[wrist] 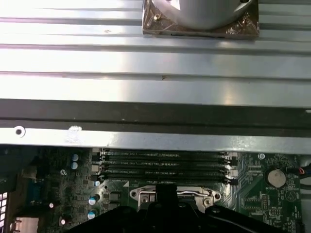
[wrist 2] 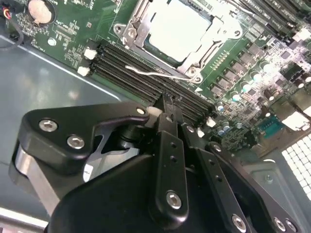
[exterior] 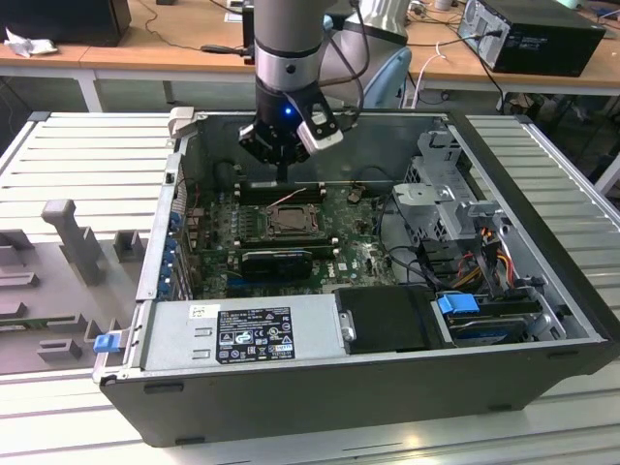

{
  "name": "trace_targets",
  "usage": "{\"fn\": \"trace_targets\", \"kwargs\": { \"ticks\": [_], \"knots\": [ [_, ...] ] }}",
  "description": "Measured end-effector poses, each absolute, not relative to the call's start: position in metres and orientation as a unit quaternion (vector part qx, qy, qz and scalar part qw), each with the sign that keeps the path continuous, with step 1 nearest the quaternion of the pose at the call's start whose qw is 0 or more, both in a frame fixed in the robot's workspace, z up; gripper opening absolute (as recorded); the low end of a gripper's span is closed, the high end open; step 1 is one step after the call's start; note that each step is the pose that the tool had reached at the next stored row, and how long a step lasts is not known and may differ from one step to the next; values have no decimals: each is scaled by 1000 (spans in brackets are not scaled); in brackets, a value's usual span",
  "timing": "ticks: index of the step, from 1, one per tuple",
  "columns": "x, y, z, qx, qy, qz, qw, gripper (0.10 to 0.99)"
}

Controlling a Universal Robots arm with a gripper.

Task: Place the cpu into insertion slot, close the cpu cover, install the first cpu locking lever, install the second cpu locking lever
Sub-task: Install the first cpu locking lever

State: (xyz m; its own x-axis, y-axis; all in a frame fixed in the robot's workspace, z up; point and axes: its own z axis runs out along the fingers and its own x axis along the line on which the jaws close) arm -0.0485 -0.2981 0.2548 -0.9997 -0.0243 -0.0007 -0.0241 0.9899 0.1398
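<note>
gripper fingers pinched together, empty, tips over memory slots; cpu seated in insertion slot just beyond.

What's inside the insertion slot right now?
The cpu lies there, pale face up, ringed by the cpu cover; its edges and everything beneath are hidden.

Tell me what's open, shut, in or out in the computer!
computer case: open, side panel off.
cpu: sitting in the insertion slot.
cpu cover: down flat around the cpu.
one locking lever: swung up and out over the memory slots, unlatched.
gripper: shut, empty, over the memory slots.
</note>
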Motion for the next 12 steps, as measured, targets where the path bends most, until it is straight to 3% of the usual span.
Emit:
{"fn": "trace_targets", "kwargs": {
  "ticks": [12],
  "knots": [
    [-47, -298, 242, 22, -997, -70, 1, 106]
  ]
}}
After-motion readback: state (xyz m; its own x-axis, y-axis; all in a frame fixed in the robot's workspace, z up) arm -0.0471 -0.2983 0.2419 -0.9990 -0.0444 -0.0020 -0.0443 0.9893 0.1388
